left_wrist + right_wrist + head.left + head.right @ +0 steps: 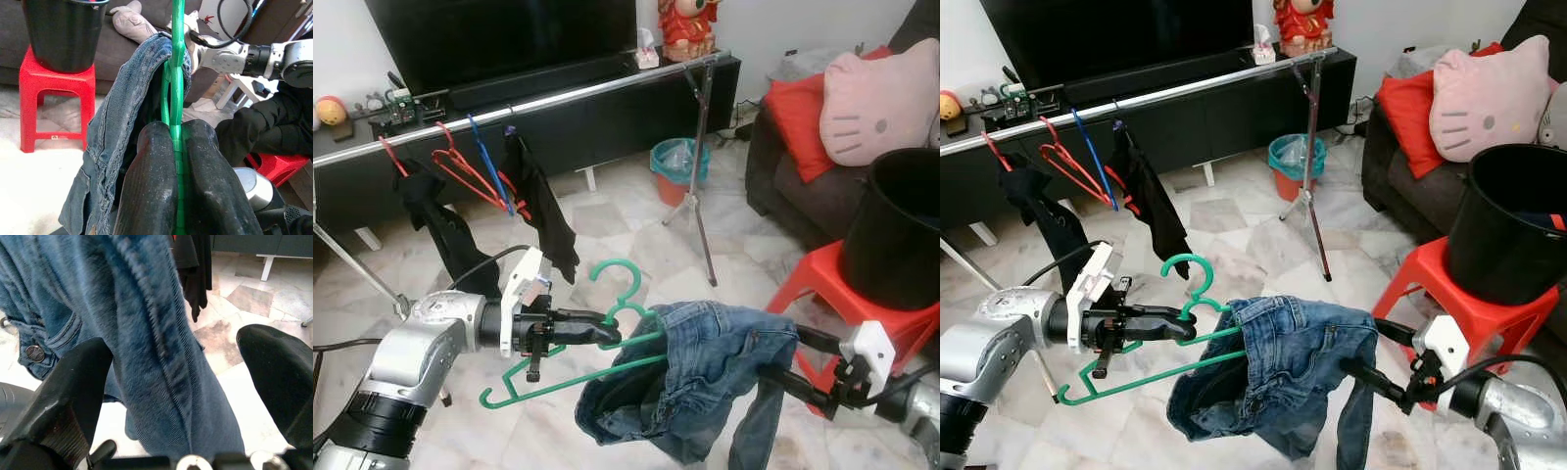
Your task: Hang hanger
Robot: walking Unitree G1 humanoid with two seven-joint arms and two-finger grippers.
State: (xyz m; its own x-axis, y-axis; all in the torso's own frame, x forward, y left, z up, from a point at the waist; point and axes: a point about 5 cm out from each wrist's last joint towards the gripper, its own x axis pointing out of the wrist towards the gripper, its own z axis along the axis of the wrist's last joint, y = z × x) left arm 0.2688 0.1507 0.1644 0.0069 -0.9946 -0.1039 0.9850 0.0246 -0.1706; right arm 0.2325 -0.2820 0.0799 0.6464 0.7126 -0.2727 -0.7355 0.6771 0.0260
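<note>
While left gripper is pinching green hanger, jeans are sagging at lower centre.
Right gripper is gaping around denim; unsupported, jeans risk sliding off before reaching rail.

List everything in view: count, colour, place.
Green hanger: 1, green, clamped in left gripper.
Jeans: 1, blue, draped over green hanger.
Clothes rail: 1, silver, before TV cabinet.
Hangers on rail: red and blue, left part.
Black garments: 2, hung on rail.
Bin: 1, teal-lined, by rail stand.
Bucket: 1, black, on stool.
Stool: 1, red, right.
Cushions: pink, red, sofa.
Left gripper: shut on hanger.
Right gripper: fingers open around jeans.
</note>
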